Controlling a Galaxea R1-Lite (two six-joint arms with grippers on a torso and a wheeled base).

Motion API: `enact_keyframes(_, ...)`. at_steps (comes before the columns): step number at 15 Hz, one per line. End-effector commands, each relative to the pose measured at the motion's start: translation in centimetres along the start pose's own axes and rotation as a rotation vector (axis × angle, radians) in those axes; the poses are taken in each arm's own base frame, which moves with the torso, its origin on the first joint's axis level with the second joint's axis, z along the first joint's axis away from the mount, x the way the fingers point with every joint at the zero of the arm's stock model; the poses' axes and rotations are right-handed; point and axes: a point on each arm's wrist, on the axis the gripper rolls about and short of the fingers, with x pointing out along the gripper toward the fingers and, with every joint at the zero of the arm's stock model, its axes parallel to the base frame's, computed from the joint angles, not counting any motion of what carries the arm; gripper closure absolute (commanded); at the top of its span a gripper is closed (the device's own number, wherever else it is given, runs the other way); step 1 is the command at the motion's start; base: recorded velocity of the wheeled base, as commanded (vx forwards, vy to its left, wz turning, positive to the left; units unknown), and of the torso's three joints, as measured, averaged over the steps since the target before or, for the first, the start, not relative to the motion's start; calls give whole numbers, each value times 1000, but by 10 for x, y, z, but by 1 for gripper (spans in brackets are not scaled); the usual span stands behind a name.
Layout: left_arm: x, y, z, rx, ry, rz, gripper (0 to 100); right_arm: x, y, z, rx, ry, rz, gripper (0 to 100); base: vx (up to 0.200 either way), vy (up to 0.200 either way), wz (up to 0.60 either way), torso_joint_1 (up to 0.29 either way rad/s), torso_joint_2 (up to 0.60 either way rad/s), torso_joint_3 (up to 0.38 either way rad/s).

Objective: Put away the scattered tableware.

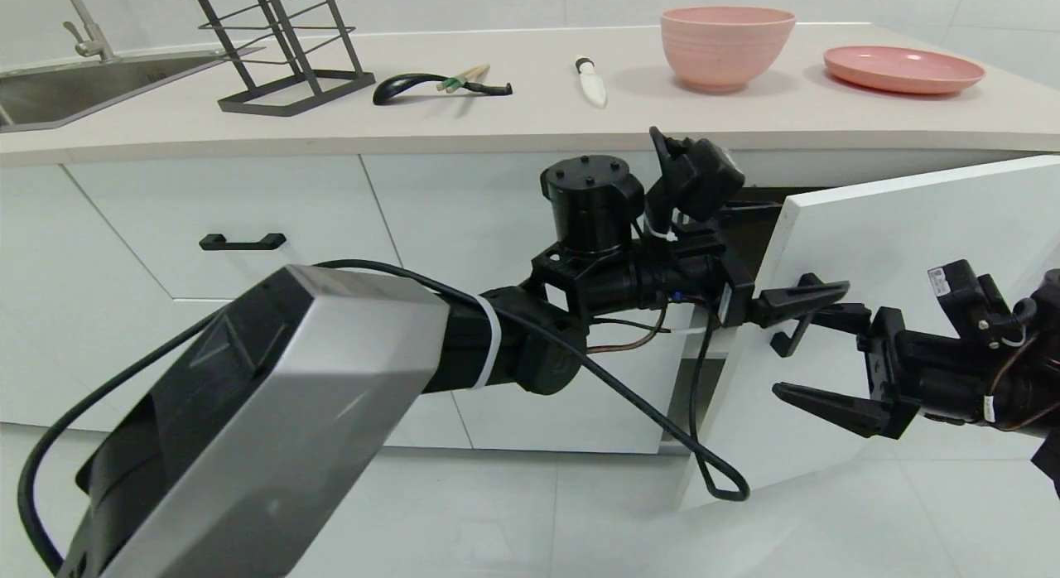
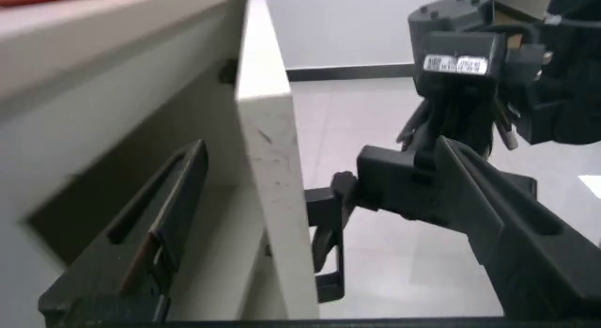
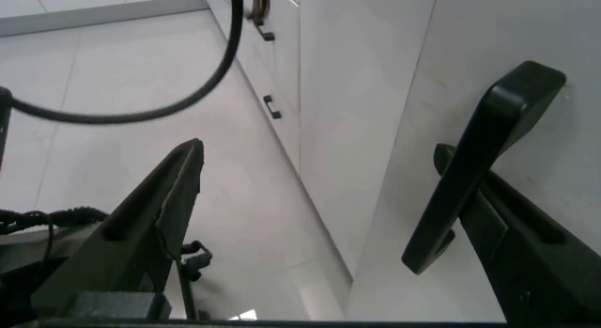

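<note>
Right, I've got the left arm stretched out long and roughly level in front of the cabinets. The left gripper (image 2: 315, 151) is at the free edge of the open cabinet door (image 1: 911, 222). Its fingers are spread wide, one on the inner side of the panel and one on the outer face, with the door's edge sitting between them and a gap on both sides.

The right arm comes in low from my right, and the right gripper (image 1: 795, 354) points across the door's outer face. Its fingers are parted too, clamped on nothing, and the black door handle (image 3: 479, 159) is just beside one of them.

There's a white label (image 2: 458, 63) on the right wrist housing, but the print is too small for me to read.

The tableware is all up on the countertop (image 1: 530, 118), well apart from both grippers. The pink bowl (image 1: 727, 46) and pink plate (image 1: 903, 69) are off to the right, with a white utensil (image 1: 590, 81) in the middle. The black spoon (image 1: 397, 85) lies with the chopsticks (image 1: 464, 77), next to the wire rack (image 1: 281, 48) and the sink (image 1: 83, 81).
</note>
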Motion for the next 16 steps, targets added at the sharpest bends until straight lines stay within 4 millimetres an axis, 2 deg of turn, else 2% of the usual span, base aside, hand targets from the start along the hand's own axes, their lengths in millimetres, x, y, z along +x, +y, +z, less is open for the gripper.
enact_keyframes(1,12,-11,-13,-18,8,-31,0,-6,9,12,-46,-22,2,0,0,0,0,0,0,0)
enact_keyframes(2,22,-24,-12,-19,-5,-63,0,-8,12,8,-29,-11,0,0,0,0,0,0,0,0)
enact_keyframes(5,39,-50,-5,-65,-64,-117,0,-22,-2,-4,-17,31,-93,0,0,0,0,0,0,0)
enact_keyframes(7,41,-55,-8,-113,-114,-121,0,-38,-11,-12,-16,73,-205,0,0,0,0,0,0,0)
enact_keyframes(12,32,-63,-23,-144,-127,-116,0,-53,-17,-15,-12,94,-268,0,0,0,0,0,0,0)
enact_keyframes(14,32,-65,-24,-145,-127,-119,0,-55,-16,-16,-8,97,-272,0,0,0,0,0,0,0)
enact_keyframes(16,35,-68,-26,-149,-126,-119,0,-58,-5,-16,10,107,-270,0,0,0,0,0,0,0)
